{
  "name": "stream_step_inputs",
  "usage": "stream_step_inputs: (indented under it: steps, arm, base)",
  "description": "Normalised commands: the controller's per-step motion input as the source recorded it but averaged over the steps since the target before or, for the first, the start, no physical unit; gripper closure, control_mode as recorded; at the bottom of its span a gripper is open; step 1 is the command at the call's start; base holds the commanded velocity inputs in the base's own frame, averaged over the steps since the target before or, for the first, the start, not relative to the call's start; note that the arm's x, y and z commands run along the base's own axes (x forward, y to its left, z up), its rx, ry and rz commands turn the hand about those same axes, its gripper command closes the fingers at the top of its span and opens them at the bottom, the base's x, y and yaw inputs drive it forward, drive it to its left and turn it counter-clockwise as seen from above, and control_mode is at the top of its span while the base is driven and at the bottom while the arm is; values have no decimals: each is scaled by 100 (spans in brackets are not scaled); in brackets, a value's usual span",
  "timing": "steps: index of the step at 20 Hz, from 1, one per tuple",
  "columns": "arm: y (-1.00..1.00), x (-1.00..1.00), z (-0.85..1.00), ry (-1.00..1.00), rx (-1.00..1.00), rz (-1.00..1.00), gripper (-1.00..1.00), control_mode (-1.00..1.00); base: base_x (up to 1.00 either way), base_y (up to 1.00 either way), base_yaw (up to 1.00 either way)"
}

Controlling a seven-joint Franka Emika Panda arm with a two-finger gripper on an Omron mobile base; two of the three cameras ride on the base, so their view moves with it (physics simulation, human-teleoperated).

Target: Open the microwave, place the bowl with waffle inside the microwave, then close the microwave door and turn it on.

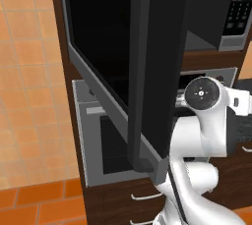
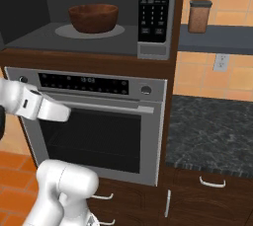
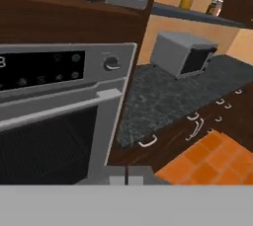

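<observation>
The bowl (image 2: 93,18) is sitting inside the microwave (image 2: 156,48), on the pale round plate (image 2: 66,31) of the open cavity, well above the claw (image 3: 126,179) and off to its left as the hand camera is looking. The waffle cannot be made out within the bowl's rim from this angle. The microwave door (image 1: 147,71) is standing swung wide open, hanging out in front of the arm in the left base view, up and to the left of the claw. The claw is hanging low in front of the oven (image 2: 94,126), with its fingers pressed together and nothing between them. It is facing the oven's bar handle (image 3: 59,106) and control panel (image 3: 42,69), with the round knob (image 3: 112,63) just above and ahead. To its right the dark stone counter (image 3: 163,101) is stretching away, carrying a small grey box-shaped appliance (image 3: 183,52). Higher up to the right, a brown jar (image 2: 199,16) is standing on a shelf (image 2: 217,40), beside the microwave's keypad (image 2: 153,8).
</observation>
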Motion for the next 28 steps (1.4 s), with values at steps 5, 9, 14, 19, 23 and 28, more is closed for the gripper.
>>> stream_step_inputs:
  steps: [5,9,14,19,23,28]
  arm:
    - [-39,0,-72,0,-53,-19,100,-100]
    - [-4,-4,-84,-9,-56,-19,100,-100]
    - [21,-60,-73,-19,-50,-14,100,-100]
    - [67,-100,-45,-21,-31,0,100,-100]
    - [76,-91,-43,-21,-25,0,100,-100]
    - [80,-74,-4,-37,-8,0,100,-100]
  base:
    - [0,0,0]
    - [0,0,0]
    - [0,0,0]
    - [0,0,0]
    - [0,0,0]
    - [0,0,0]
